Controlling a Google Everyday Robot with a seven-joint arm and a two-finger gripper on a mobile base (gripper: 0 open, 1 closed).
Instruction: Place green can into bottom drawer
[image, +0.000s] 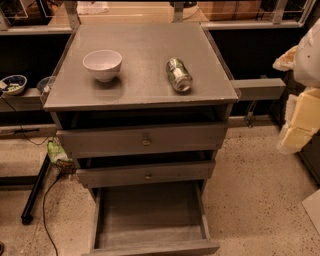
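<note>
The green can (179, 75) lies on its side on the grey cabinet top (145, 45), right of centre, with one silver end facing me. The bottom drawer (150, 215) is pulled far out and its bare grey floor holds nothing. My arm, white with cream-yellow parts, is at the right edge of the view. The gripper (286, 59) is there, higher than the cabinet top and well to the right of the can, touching nothing.
A white bowl (102, 64) stands on the cabinet top left of the can. The two upper drawers (146, 141) with round knobs are slightly open. A grey ledge (260, 88) sticks out at the right. A green packet (56, 150), cables and a black pole lie on the floor at the left.
</note>
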